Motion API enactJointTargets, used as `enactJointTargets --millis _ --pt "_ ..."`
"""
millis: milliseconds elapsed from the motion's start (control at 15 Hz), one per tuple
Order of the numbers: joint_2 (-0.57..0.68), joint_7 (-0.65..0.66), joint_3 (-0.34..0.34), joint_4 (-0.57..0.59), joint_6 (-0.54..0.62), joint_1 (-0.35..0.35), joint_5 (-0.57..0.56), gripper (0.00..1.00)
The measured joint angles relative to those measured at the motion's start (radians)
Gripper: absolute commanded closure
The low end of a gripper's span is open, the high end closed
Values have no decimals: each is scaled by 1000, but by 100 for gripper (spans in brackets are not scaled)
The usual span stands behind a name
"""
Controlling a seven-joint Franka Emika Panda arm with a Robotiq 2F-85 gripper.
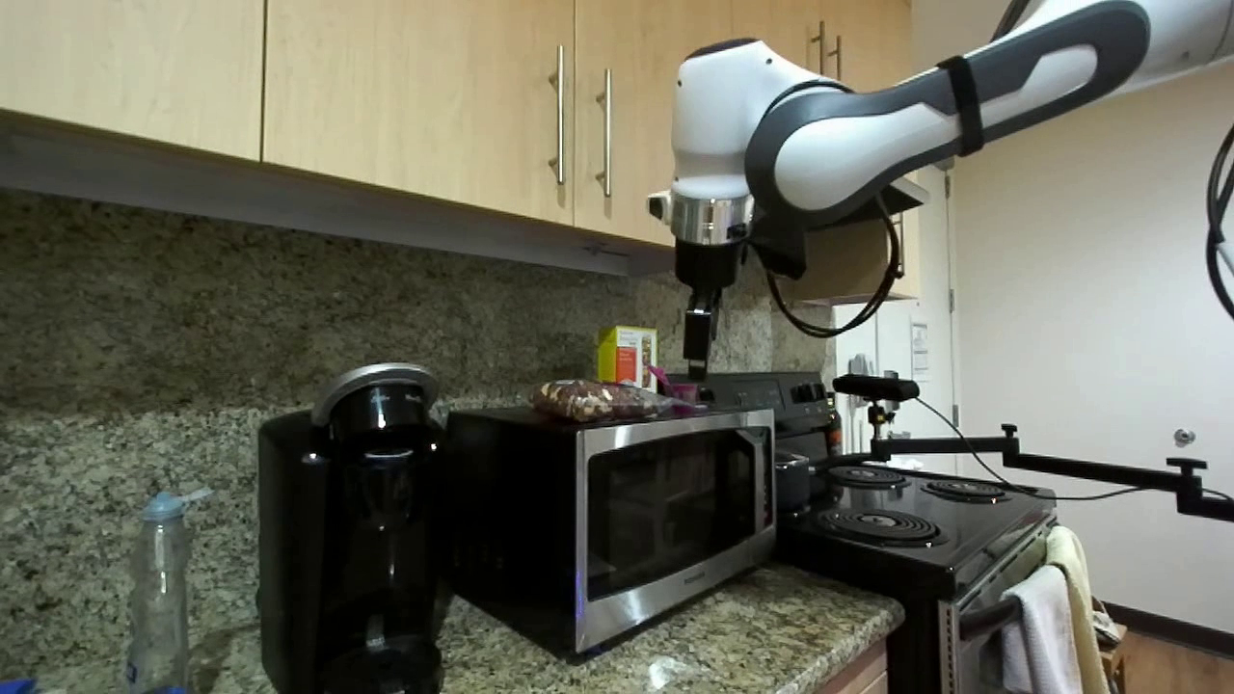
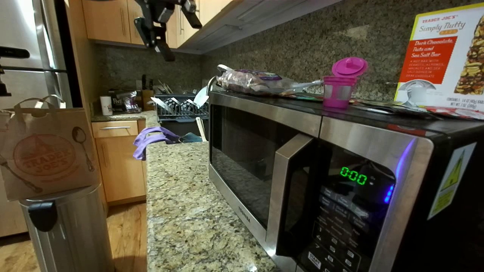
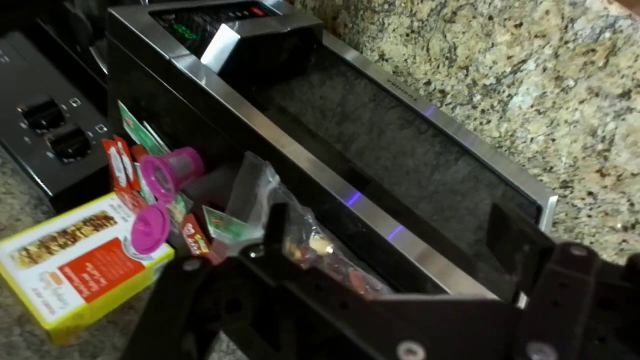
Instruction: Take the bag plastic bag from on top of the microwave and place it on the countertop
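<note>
The plastic bag (image 1: 583, 400) is a glossy clear pouch with reddish-brown and pale contents. It lies flat on top of the silver and black microwave (image 1: 665, 511). It also shows on the microwave's top (image 2: 253, 82) in an exterior view. My gripper (image 1: 699, 361) hangs pointing down, above the microwave and apart from the bag. In an exterior view its two fingers (image 2: 181, 39) are spread with nothing between them. In the wrist view, the left finger covers part of the bag (image 3: 320, 245); the right finger is over the door. The granite countertop (image 2: 181, 200) runs along the microwave's front.
A pink filter cup (image 2: 336, 92), flat packets and a yellow-white carton (image 3: 85, 255) are beside the bag. A black coffee maker (image 1: 352, 540) and clear bottle (image 1: 162, 598) stand beside the microwave. A stove (image 1: 916, 520) is on its opposite side. Wall cabinets (image 1: 415, 96) hang above.
</note>
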Motion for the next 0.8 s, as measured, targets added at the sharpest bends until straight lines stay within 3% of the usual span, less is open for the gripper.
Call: enactJointTargets --millis 467,800 --pt "32 -91 -11 4 1 22 -18 0" --pt "64 -192 -13 4 -29 46 -171 0"
